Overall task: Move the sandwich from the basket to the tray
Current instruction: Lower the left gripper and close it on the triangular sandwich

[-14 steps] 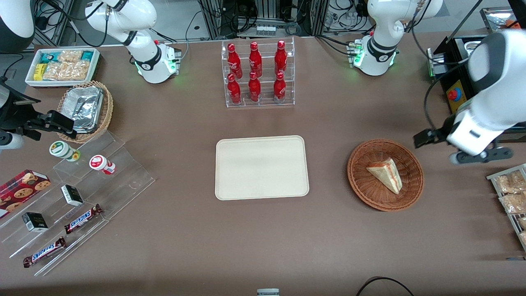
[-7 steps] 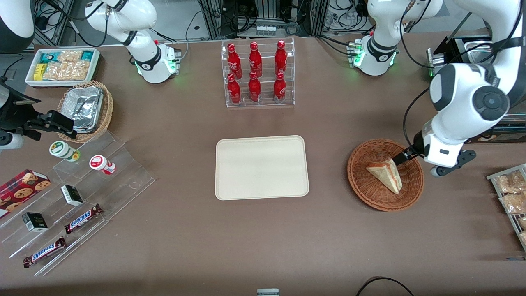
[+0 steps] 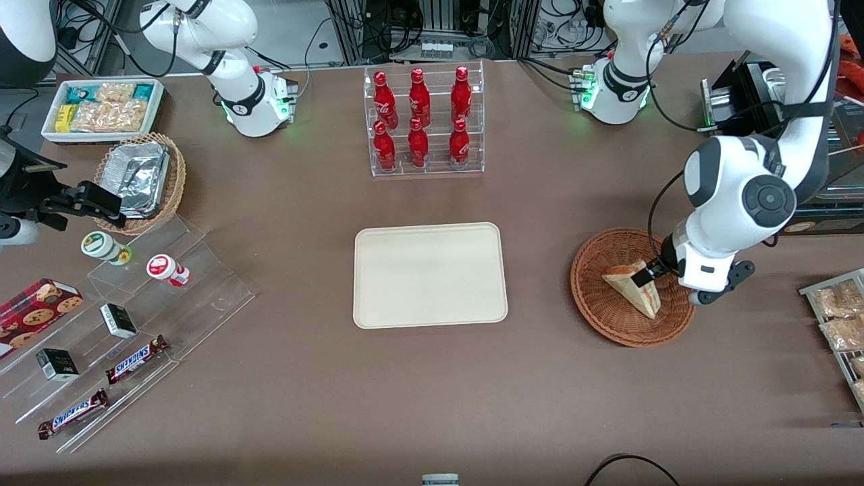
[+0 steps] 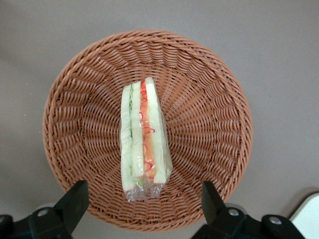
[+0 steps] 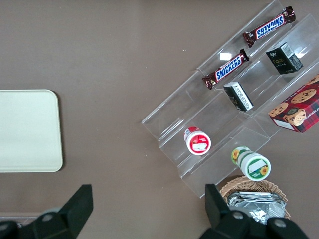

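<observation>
Sandwich (image 3: 632, 288) lies in the reddish-brown wicker basket (image 3: 607, 317), a clear-wrapped triangular wedge resting on its side near the bowl's middle. In the wrist view the sandwich (image 4: 143, 140) shows its cut edge upward, with green, orange and red filling between pale bread layers, and the basket (image 4: 214, 99) rings it all around. The gripper (image 3: 649, 271) hangs well above the basket, at about two o'clock from the sandwich's centre in the front view. Its two dark fingers (image 4: 75, 199) are spread wide apart, one on each flank of the wedge, with clear gaps to the wrapper; neither touches it. The cream tray (image 3: 378, 310) sits flat on the brown table (image 3: 432, 405) at nine o'clock from the basket, apart from it, with nothing on it. At about twelve o'clock from the tray, farther from the front camera, stands a clear rack of red bottles (image 3: 422, 121).
</observation>
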`<act>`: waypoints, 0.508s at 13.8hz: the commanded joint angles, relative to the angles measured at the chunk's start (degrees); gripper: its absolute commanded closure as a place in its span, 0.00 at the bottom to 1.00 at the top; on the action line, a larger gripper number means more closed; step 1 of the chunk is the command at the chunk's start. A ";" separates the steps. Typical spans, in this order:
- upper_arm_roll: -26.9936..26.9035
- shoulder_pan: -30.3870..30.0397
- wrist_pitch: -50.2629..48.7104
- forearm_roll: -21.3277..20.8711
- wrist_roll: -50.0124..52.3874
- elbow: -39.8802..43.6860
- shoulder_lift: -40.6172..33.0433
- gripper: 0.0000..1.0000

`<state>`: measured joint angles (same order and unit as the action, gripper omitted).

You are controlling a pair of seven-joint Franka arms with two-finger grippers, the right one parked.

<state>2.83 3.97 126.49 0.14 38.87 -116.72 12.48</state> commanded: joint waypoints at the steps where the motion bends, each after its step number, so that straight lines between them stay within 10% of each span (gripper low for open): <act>1: -0.11 0.43 1.83 -1.98 2.00 -1.05 0.96 0.00; 7: -0.19 0.08 9.20 -2.07 2.26 -3.16 5.09 0.00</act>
<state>2.68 3.91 133.16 -0.63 39.30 -119.30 16.16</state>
